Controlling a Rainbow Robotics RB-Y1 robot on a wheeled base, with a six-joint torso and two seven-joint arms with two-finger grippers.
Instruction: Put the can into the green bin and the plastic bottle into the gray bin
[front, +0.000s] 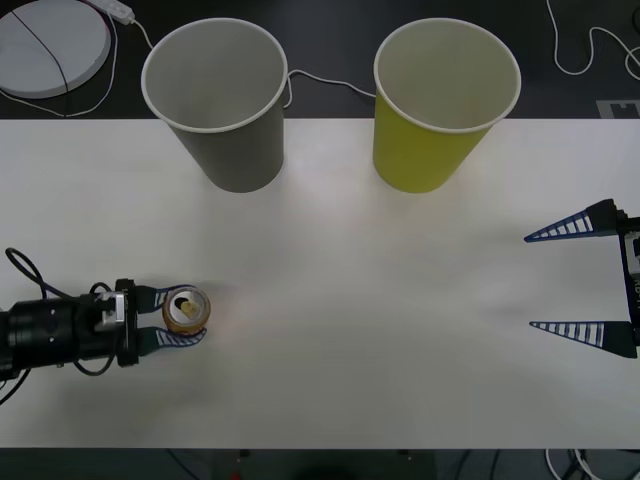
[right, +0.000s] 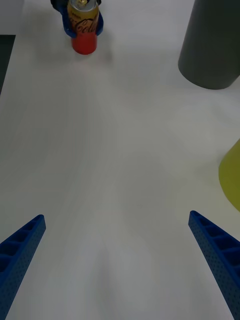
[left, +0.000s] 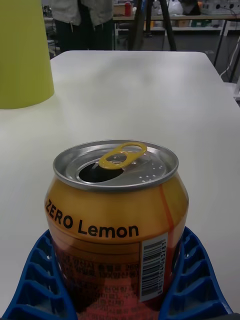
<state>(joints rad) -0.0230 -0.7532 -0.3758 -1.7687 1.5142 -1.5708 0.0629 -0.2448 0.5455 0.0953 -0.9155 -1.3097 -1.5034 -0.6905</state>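
Nearest us, the left gripper (front: 185, 312) pinches the upright can (front: 186, 309) on the white table (front: 380, 300); the right gripper (front: 575, 281) waits spread wide, well apart; beyond, unobstructed, we note the gray bin (front: 222, 100) and green bin (front: 440, 105) side by side.

Glossy orange metal can (left: 117, 220) with shiny silver top, ribbed blue plastic fingers (left: 37, 280) of the left gripper (front: 180, 313), matt paper gray bin (front: 220, 100) and green bin (front: 440, 105), smooth matt white table (front: 380, 290)
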